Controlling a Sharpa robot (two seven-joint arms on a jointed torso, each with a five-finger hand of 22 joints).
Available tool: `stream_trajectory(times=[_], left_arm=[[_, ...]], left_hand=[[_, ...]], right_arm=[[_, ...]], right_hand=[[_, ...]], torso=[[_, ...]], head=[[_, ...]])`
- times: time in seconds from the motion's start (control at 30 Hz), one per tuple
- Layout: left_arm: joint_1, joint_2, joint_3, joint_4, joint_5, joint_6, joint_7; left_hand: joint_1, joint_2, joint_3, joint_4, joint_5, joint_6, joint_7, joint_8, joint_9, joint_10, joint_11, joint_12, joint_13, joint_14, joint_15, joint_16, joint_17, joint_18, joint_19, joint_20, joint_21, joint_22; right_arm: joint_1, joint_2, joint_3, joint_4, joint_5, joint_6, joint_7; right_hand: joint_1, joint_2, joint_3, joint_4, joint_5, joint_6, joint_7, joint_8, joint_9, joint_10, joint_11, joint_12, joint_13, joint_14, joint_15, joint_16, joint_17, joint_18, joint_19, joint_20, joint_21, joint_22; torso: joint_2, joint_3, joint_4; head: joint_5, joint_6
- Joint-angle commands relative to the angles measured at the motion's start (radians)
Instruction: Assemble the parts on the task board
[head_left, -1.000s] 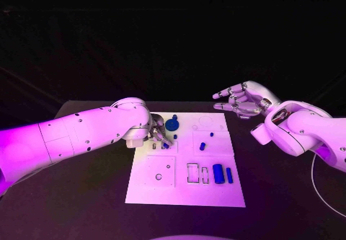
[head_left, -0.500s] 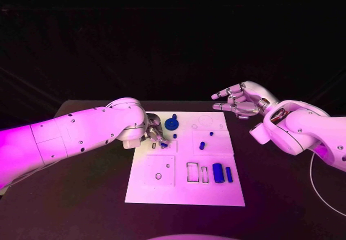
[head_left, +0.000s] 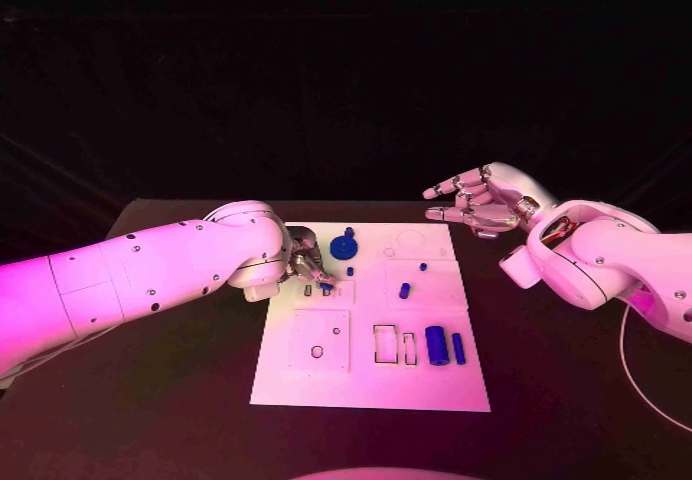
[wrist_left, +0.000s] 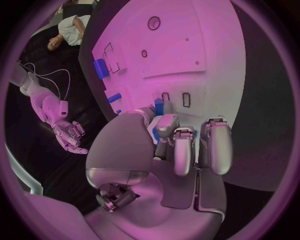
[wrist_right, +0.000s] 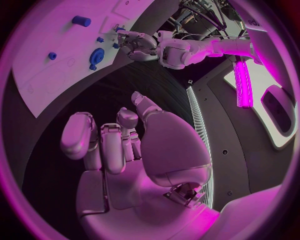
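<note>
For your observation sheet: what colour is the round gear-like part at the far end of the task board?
Blue; the round gear-like part shows best in the head view.

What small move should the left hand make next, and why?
Probably a short move to set the small blue part at its fingertips into its slot. The left hand is low over the board's far left area with its fingers curled down around that part, and it seems to grip it. The right hand hovers off the board with fingers apart, so the left hand seems to be the working one.
</note>
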Motion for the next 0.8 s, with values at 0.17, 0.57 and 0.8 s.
stream_trajectory(times=[0.17,0.57,0.8], left_arm=[[-0.015,-0.002,0.000,0.001,-0.054,-0.021,0.011],[-0.022,-0.012,0.000,0.005,-0.064,0.053,0.005],[-0.023,-0.013,0.000,0.003,-0.070,0.077,0.003]], left_hand=[[-0.010,-0.004,0.159,-0.153,0.003,0.003,-0.004,0.006,0.002,0.007,-0.001,0.003,0.000,0.107,0.005,0.002,0.263,-0.008,0.007,0.007,-0.002,0.049],[-0.013,-0.006,0.163,-0.155,0.003,0.002,-0.004,0.006,0.003,0.008,-0.001,0.004,0.002,0.107,0.005,0.002,0.263,-0.007,0.005,0.007,-0.004,0.045],[-0.013,-0.006,0.164,-0.155,0.002,0.002,-0.004,0.006,0.004,0.008,-0.001,0.004,0.001,0.107,0.005,0.002,0.263,-0.007,0.005,0.007,-0.005,0.044]], right_arm=[[-0.001,-0.001,0.000,0.000,-0.004,0.010,-0.002],[-0.001,-0.001,0.000,0.000,-0.004,0.014,-0.002],[-0.001,-0.001,0.000,-0.002,-0.005,0.015,-0.002]], right_hand=[[-0.003,-0.003,0.001,0.003,0.004,0.003,0.004,0.004,-0.002,-0.008,-0.001,-0.005,-0.001,0.052,-0.003,-0.005,0.019,0.002,-0.007,0.001,-0.005,-0.001],[-0.006,-0.003,0.000,0.004,0.003,0.003,0.004,0.005,-0.002,-0.008,-0.001,-0.004,-0.001,0.052,-0.003,-0.005,0.020,0.002,-0.007,0.001,-0.005,-0.001],[-0.006,-0.003,0.000,0.004,0.003,0.003,0.004,0.005,-0.002,-0.008,-0.001,-0.004,-0.001,0.052,-0.003,-0.005,0.020,0.002,-0.007,0.001,-0.005,-0.001]], torso=[[0.000,-0.0002,-0.0007],[0.000,-0.0002,-0.0012],[0.000,-0.0003,-0.0015]], head=[[0.001,-0.002],[0.001,-0.005],[0.002,-0.006]])
